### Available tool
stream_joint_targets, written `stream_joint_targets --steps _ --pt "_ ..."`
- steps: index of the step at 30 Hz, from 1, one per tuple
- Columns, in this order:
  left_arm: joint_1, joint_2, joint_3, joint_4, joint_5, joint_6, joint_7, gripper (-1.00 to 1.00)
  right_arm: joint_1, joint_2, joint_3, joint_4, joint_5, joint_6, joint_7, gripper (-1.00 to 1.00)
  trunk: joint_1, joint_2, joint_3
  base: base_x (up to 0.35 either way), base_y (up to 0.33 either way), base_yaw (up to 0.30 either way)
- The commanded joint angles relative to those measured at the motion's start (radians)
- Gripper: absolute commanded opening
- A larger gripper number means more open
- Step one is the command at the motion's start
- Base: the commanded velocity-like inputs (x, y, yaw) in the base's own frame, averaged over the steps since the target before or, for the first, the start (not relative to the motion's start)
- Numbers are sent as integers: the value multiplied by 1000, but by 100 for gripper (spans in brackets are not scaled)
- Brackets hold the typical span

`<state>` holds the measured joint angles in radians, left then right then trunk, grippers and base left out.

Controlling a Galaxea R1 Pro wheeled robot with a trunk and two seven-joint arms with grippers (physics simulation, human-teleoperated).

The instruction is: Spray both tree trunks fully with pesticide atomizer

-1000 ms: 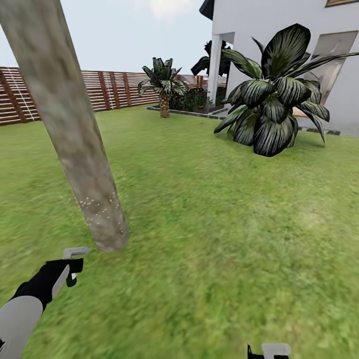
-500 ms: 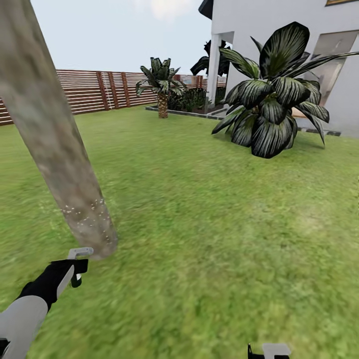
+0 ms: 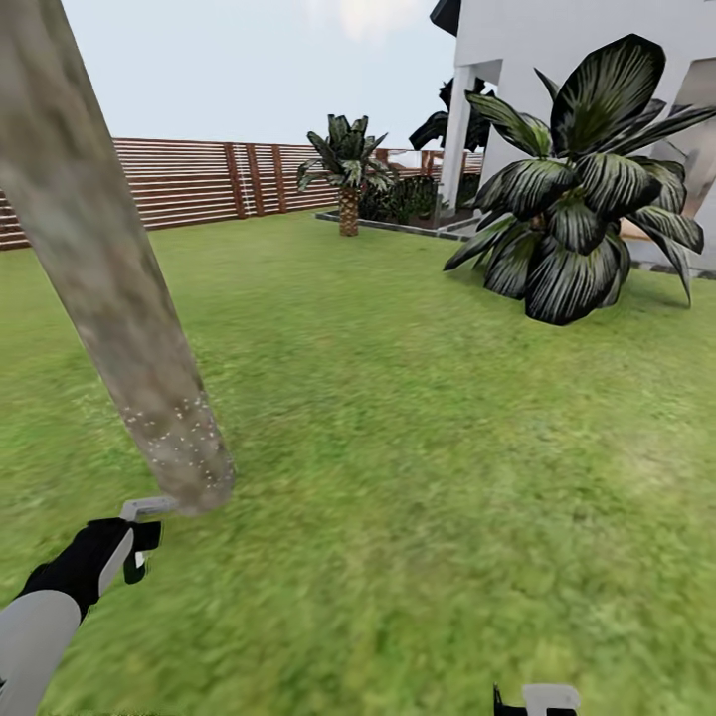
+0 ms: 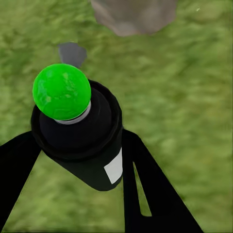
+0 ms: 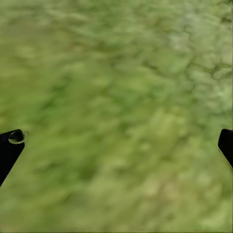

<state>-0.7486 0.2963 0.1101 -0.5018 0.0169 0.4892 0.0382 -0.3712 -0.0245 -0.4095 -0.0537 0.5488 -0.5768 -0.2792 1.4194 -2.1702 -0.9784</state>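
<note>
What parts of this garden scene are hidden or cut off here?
- Tree trunk: its top is cut off by the head view's upper edge.
- Pesticide atomizer: its lower body is hidden between the left hand fingers.
- Right hand: mostly cut off by the head view's bottom edge.

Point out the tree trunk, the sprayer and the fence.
tree trunk (image 3: 119,298), head view, on its mottled middle.
sprayer (image 4: 62,91), left wrist view, on its green ball top, between the left gripper's fingers.
fence (image 3: 189,181), head view, on the brown slats.

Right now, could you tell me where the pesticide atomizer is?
The pesticide atomizer sits between the left gripper's fingers, low at the head view's left, just short of the tree trunk's base.
</note>
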Motion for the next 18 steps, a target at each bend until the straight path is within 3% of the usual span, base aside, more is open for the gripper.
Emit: stream_joint_targets --steps 1,5,8,10,12,16,18 --pt "0 6 0 0 2 0 1 -100 0 0 0 0 0 0 0 100 0 0 0 125 -263 242" --pt "0 0 2 -1 8 0 32 -100 0 0 0 0 -1 0 0 100 0 0 0 103 -263 45" --pt "0 -46 -2 -8 10 0 84 -100 0 0 0 0 0 0 0 100 0 0 0 90 -264 2" --pt "0 -57 1 -9 8 0 88 -100 0 0 0 0 0 0 0 100 0 0 0 87 -265 0" --pt "0 -46 2 -7 10 0 86 -100 0 0 0 0 0 0 0 100 0 0 0 87 -265 0" --pt "0 12 3 -1 12 0 83 -100 0 0 0 0 0 0 0 100 0 0 0 86 -265 136" --pt "0 14 2 -2 22 -2 83 -100 0 0 0 0 0 0 0 100 0 0 0 78 -239 268"
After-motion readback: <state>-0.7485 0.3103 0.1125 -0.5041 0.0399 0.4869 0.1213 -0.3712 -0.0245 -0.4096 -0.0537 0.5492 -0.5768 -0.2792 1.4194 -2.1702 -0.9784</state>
